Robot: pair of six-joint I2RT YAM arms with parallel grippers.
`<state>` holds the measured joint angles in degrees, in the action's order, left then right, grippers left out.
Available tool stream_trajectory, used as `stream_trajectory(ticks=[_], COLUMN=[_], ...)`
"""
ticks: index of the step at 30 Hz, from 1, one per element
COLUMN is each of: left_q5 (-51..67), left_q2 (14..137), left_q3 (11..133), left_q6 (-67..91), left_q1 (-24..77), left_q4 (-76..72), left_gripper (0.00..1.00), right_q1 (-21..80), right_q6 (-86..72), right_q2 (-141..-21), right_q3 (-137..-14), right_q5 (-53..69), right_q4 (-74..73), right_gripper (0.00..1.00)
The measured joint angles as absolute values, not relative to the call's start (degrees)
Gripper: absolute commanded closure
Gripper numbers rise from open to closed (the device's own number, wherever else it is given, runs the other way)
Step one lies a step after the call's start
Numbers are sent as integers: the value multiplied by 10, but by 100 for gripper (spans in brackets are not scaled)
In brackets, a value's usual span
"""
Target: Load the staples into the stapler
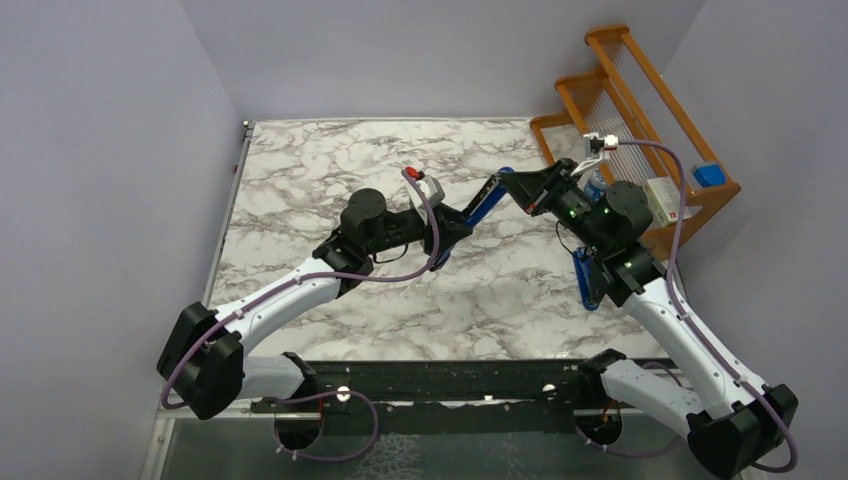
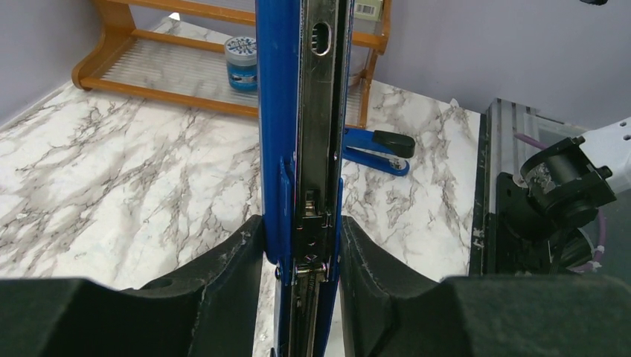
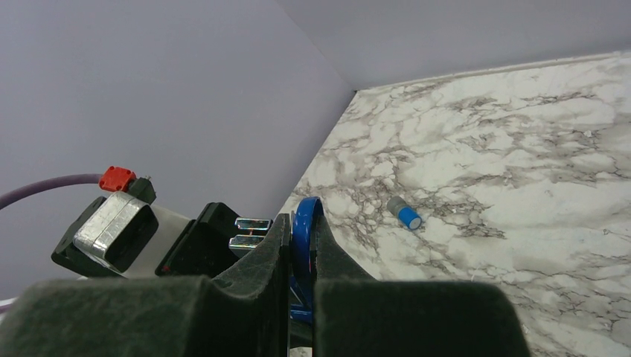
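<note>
above veined marble tabletop (image 1: 300, 180), blue stapler (image 2: 277, 111), lilac walls (image 1: 100, 150), wooden rack (image 2: 111, 16)

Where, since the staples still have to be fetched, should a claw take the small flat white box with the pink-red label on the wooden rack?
Likely across its long edges, straight down from above. The flat white box with the pink-red label lies flat on the orange wooden rack's lowest shelf, and the shelf's rail seems to block a sideways approach.

blue staplers (image 1: 487, 197) (image 1: 585, 280): 2 | staple box (image 1: 662, 200): 1 | wooden rack (image 2: 149, 91): 1 | blue-lidded jar (image 2: 242, 63): 1 | blue-capped cylinder (image 3: 404, 213): 1
</note>
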<state>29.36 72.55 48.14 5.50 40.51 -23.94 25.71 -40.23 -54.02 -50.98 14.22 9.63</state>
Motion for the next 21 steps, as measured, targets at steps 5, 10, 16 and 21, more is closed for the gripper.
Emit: stream_trajectory(ticks=[5,10,16,21], left_q5=[289,282,279,276], left_q2=[726,726,723,710], left_q3=[481,481,477,462], left_q6=[58,55,32,8], left_q1=[405,406,406,405], left_q4=[-239,-239,-239,-237], left_gripper=[100,100,100,100], right_q1=[256,256,256,256], right_q6=[-402,-402,-406,-412], right_q2=[-540,-540,-539,-528], right_q3=[-507,-504,-503,-503], right_q5=[141,136,133,104], right_q4=[98,103,102,82], right_gripper=[99,95,64,53])
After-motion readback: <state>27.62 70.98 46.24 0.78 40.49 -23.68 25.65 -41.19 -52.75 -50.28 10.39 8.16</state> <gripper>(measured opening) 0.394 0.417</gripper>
